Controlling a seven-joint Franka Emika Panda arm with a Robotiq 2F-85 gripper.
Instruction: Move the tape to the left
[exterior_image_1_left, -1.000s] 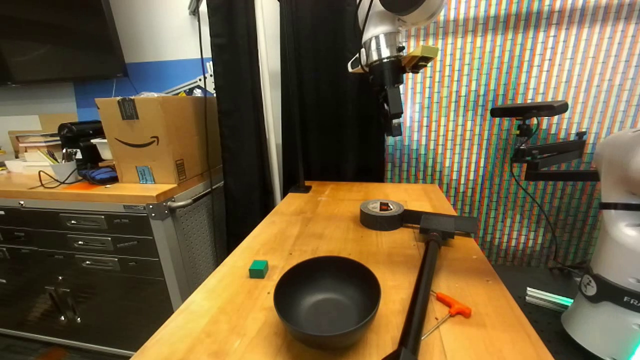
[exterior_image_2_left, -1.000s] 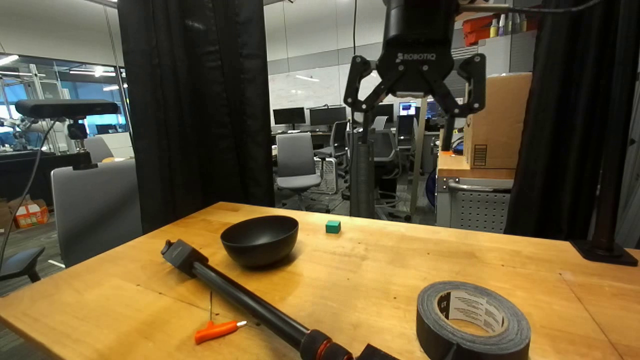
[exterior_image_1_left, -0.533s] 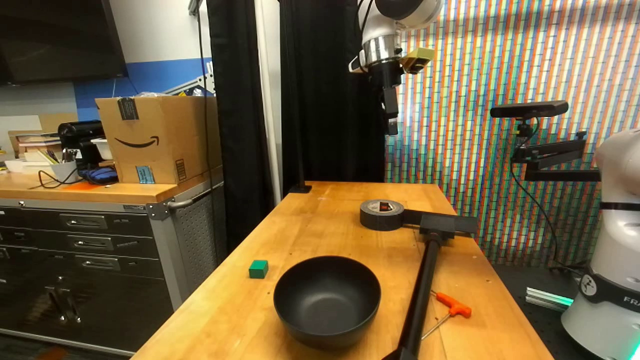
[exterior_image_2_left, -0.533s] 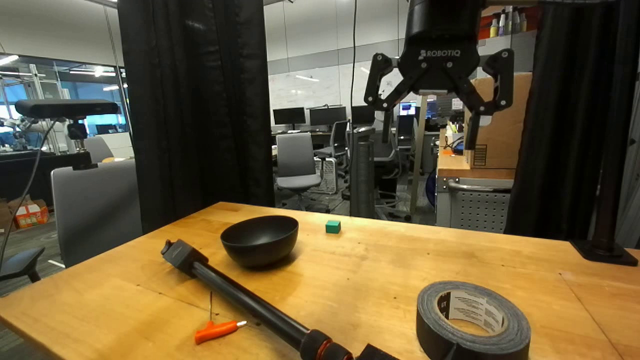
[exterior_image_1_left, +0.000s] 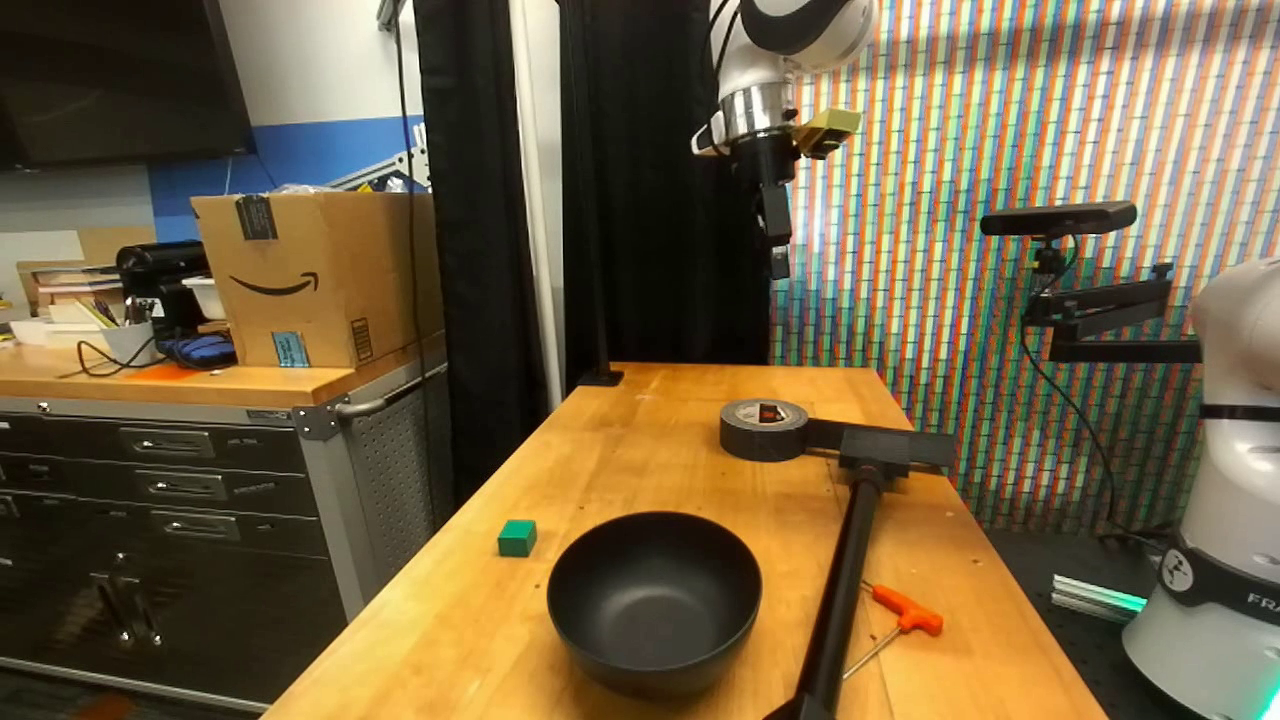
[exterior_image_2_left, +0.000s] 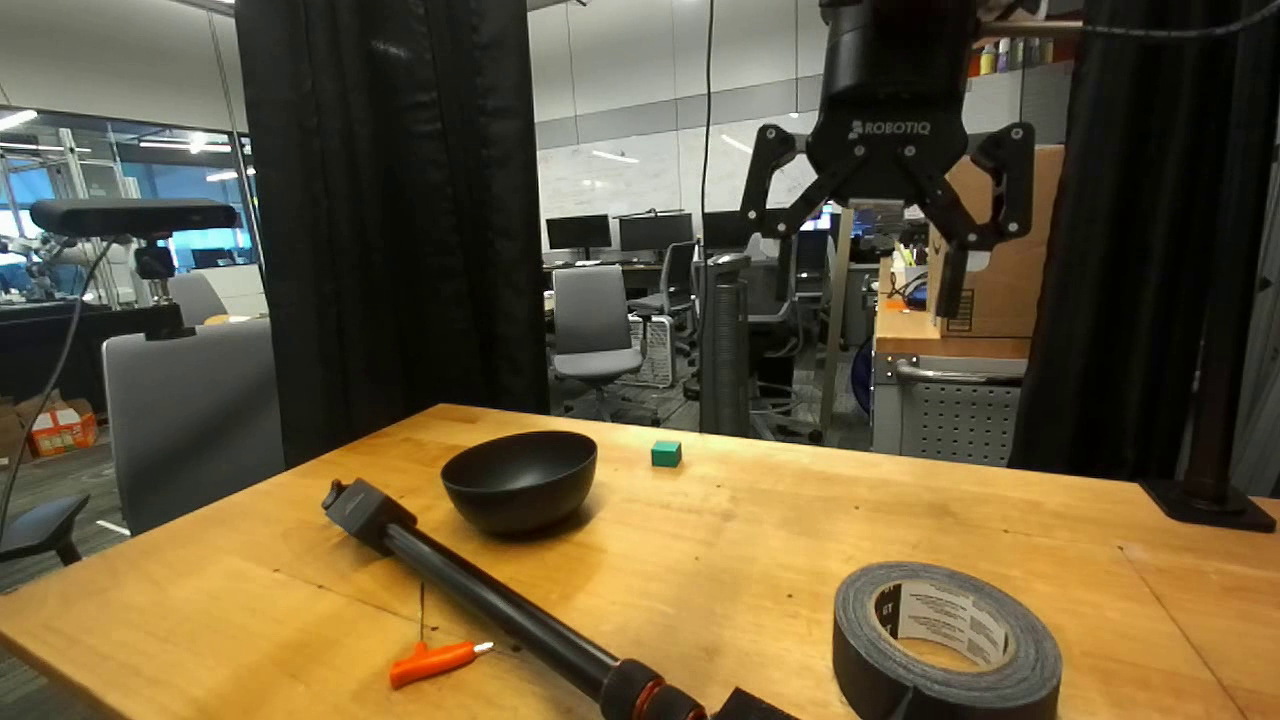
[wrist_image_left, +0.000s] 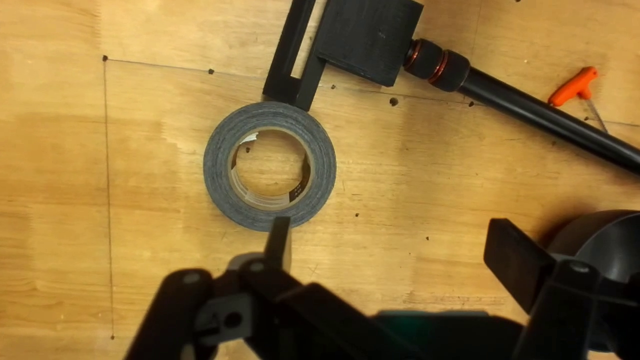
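Robot gripper (exterior_image_2_left: 868, 285) hangs in the upper right of an exterior view, pointing down, fingers (exterior_image_2_left: 953, 285) spread wide w/ nothing btwn them; it touches nothing. It's well above a wooden table (exterior_image_2_left: 800, 540), prob. held high to line up first, and spread ready to fit over the roll or its wall.

Tape (exterior_image_1_left: 763, 432), a dark grey roll, lies flat on the table: right of ctr, a bit below mid-height in an exterior view; left of ctr in the wrist view. Flat like this, its hole faces up, so one finger could prob. go inside, one outside. Can't tell if the whole roll would fit btwn them.

In the wrist view one fingertip overlaps the roll's lower edge, but only by line of sight. The other is far off, lower right, so a sideways shift is prob. needed before going down.

A blk slotted bar (wrist_image_left: 286, 50) by the end of a blk pole (wrist_image_left: 530, 110) meets the roll's upper edge; touching or just beside, can't tell. Pushing that way might snag. Blk bowl (exterior_image_2_left: 518, 500) and green cube (exterior_image_1_left: 517, 538) sit well apart from it, prob. just bystanders.
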